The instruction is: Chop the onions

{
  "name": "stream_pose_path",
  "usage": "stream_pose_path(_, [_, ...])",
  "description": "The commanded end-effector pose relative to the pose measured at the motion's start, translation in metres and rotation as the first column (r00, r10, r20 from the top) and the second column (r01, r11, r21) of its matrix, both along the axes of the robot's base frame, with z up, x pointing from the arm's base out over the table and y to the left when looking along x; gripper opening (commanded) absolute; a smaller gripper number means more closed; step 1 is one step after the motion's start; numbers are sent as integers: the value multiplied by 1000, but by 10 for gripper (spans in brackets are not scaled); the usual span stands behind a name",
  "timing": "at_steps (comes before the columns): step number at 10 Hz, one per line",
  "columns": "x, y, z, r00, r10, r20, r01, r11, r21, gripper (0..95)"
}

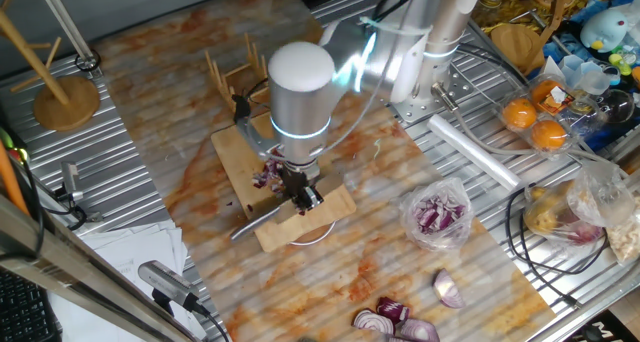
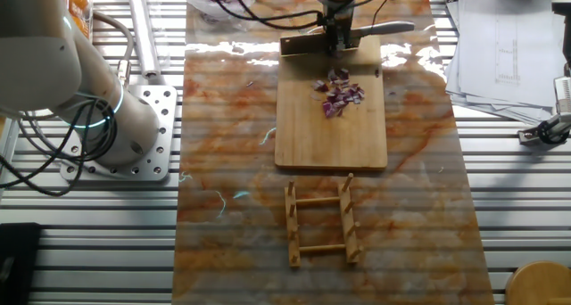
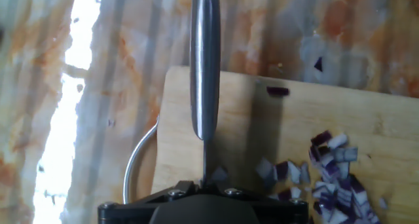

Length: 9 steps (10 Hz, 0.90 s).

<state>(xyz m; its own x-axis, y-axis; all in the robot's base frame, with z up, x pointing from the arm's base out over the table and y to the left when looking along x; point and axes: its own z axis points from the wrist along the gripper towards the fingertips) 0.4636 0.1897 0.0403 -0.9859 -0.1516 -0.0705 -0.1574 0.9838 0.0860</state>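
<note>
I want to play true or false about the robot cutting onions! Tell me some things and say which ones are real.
1. The onions lie in a small pile on the wooden cutting board. True.
2. The gripper holds a knife. True.
3. The wooden rack stands on the cutting board. False: it sits on the mat beside the board, apart from it.
4. The onions on the board are whole and round. False: they are small diced bits.
5. A clear bag of chopped purple onion lies off the board. True.
</note>
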Motion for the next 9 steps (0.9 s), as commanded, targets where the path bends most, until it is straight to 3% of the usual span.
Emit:
stream_pose_path(1, [2,-7,26,997,50,-54,-51,999,-14,0])
stream_pose_path(5, [2,-11,27,997,56,-52,-57,998,-23,0])
stream_pose_path(9, [5,-14,19,998,52,-42,-54,998,-27,0])
